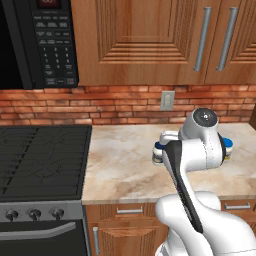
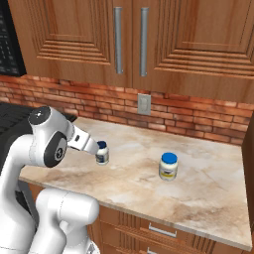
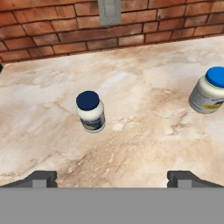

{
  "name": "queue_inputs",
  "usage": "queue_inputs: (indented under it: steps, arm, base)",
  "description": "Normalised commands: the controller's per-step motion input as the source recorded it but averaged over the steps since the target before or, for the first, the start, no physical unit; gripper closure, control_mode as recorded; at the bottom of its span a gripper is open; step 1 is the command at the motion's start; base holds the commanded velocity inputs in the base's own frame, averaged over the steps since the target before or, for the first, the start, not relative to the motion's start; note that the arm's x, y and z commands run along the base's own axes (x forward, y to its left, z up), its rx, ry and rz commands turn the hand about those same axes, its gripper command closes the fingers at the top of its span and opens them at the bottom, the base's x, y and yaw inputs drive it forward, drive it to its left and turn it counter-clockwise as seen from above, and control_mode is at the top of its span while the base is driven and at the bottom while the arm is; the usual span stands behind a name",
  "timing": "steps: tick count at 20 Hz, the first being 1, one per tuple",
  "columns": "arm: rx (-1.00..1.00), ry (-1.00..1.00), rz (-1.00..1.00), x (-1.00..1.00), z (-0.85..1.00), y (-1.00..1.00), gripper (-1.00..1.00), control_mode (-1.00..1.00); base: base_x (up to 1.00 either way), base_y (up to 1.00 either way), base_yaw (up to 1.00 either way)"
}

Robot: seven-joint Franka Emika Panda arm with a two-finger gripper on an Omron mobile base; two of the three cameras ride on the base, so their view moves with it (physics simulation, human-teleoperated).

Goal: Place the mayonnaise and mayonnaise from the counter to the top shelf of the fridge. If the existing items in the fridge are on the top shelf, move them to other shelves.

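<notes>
I'm hovering my gripper (image 3: 112, 178), jaws spread wide and holding nothing; one mayonnaise jar (image 3: 90, 111) is sitting centre-left, the other jar (image 3: 208, 90) at right on the counter (image 3: 144, 144).

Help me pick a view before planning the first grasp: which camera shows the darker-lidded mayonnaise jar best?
The hand view: the darker-lidded mayonnaise jar stands whole and unobstructed on the counter, lid and label visible. In the right base view it is small, right at the arm's end. In the left base view the arm hides part of it.

Glossy white rounded arm (image 1: 200, 150), dark grey joint seams, round grey end cap, black strip along link
</notes>
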Motion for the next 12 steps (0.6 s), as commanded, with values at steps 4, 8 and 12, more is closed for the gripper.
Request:
queue_inputs:
  steps: [4, 8, 12]
  arm:
    - [0.00, 0.00, 0.00, 0.38, -0.09, 0.05, -1.00, -1.00]
    - [0.00, 0.05, 0.00, 0.33, -0.19, 0.08, -1.00, -1.00]
    - [0.00, 0.09, 0.00, 0.30, -0.34, 0.10, -1.00, -1.00]
  base:
    - [0.00, 0.00, 0.00]
    - [0.00, 0.00, 0.00]
    - [0.00, 0.00, 0.00]
